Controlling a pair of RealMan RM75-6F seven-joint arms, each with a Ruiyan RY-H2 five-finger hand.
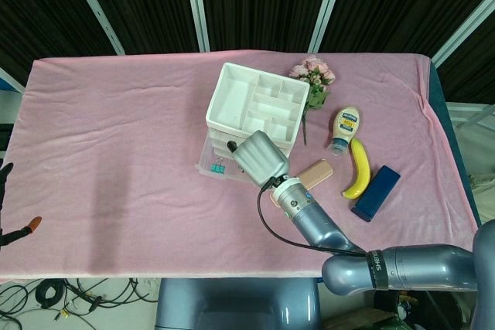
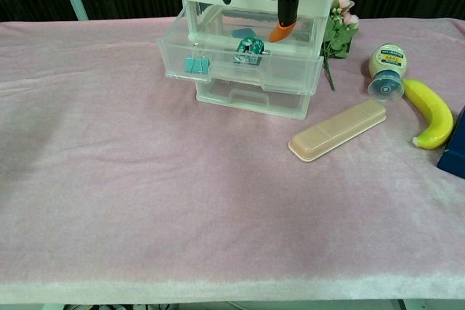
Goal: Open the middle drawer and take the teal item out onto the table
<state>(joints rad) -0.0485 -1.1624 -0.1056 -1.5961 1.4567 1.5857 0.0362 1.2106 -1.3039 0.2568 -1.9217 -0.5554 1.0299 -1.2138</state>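
A clear drawer unit with a white tray top (image 1: 255, 106) stands mid-table. Its middle drawer (image 2: 240, 70) is pulled out toward me. A teal binder clip (image 2: 195, 65) lies at the drawer's front left, and a green-teal patterned item (image 2: 249, 47) lies near its middle. My right hand (image 1: 261, 158) hovers over the open drawer with its fingers apart and pointing down. One orange fingertip (image 2: 280, 32) hangs just above the right part of the drawer and holds nothing. My left hand (image 1: 8, 218) shows only at the left edge, off the table, fingers apart and empty.
Right of the drawers lie a beige case (image 2: 338, 129), a mayonnaise bottle (image 2: 385, 70), a banana (image 2: 430, 114) and a dark blue box (image 1: 377, 192). Pink flowers (image 1: 313, 79) lie right of the unit. Pink cloth (image 2: 182, 208) covers the table.
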